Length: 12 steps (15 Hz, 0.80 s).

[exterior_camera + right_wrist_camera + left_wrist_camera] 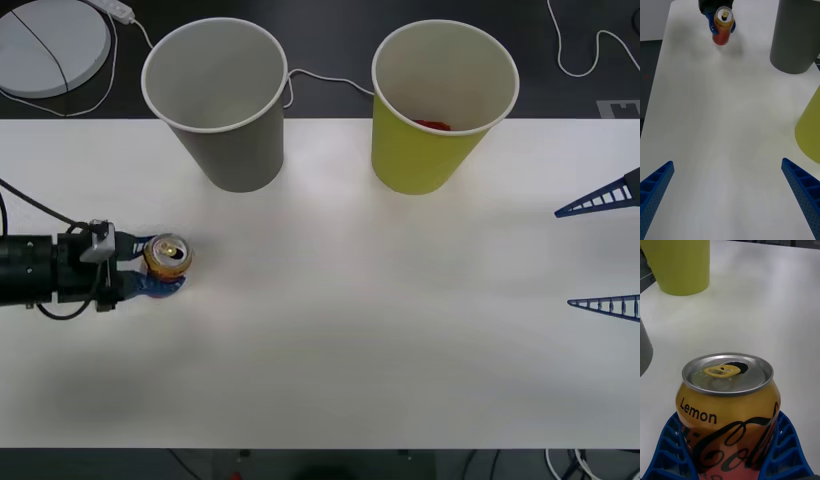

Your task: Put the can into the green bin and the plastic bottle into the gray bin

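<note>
Your left pincer [160, 270] is clamped on the can [168, 256], upright just above the table [350, 330] left side. Right pincer [600, 255] waits apart. Gray bin [215, 100] sits nearest; rush and you'll drop it there, not the green bin [440, 110].

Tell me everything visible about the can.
The can is a small metal drink can with an orange body reading "Lemon" in black script, a silvery-gold top, a yellow pull-tab and an opened mouth. It is held upright just above the white table at its left side, in front of the gray bin, clamped between the left hand's blue ribbed fingers.
</note>
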Available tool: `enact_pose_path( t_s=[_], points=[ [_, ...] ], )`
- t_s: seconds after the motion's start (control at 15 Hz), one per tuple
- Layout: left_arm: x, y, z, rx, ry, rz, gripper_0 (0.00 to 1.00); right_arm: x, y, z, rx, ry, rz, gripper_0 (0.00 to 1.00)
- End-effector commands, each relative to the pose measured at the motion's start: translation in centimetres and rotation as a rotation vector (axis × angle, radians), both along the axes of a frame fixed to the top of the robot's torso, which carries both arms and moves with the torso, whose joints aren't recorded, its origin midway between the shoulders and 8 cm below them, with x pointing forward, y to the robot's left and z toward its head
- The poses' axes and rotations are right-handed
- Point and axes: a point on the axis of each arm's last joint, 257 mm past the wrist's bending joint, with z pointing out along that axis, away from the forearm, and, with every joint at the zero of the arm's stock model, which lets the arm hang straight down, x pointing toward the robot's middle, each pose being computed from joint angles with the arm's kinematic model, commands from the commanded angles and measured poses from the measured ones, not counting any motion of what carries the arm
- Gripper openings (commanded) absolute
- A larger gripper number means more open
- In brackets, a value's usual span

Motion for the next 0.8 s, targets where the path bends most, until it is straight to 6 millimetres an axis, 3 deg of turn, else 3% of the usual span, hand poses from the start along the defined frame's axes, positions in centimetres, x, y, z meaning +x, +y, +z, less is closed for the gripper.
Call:
enact_pose_path(
  t_s=[0.07, 0.47, 0.67, 0.8],
  points=[
    [0.7, 2.1, 1.9, 0.084, 0.026, 0.038, 0.01, 0.0, 0.0, 0.0, 0.0, 0.0, 0.0, 1.0],
    [2.5, 4.8, 5.9, 0.187, 0.066, 0.167, 0.01, 0.0, 0.0, 0.0, 0.0, 0.0, 0.0, 1.0],
    [1.9, 4.1, 8.1, 0.216, 0.083, 0.165, 0.01, 0.0, 0.0, 0.0, 0.0, 0.0, 0.0, 1.0],
    [0.2, 2.9, 9.8, 0.246, 0.107, 0.122, 0.01, 0.0, 0.0, 0.0, 0.0, 0.0, 0.0, 1.0]
  ],
)
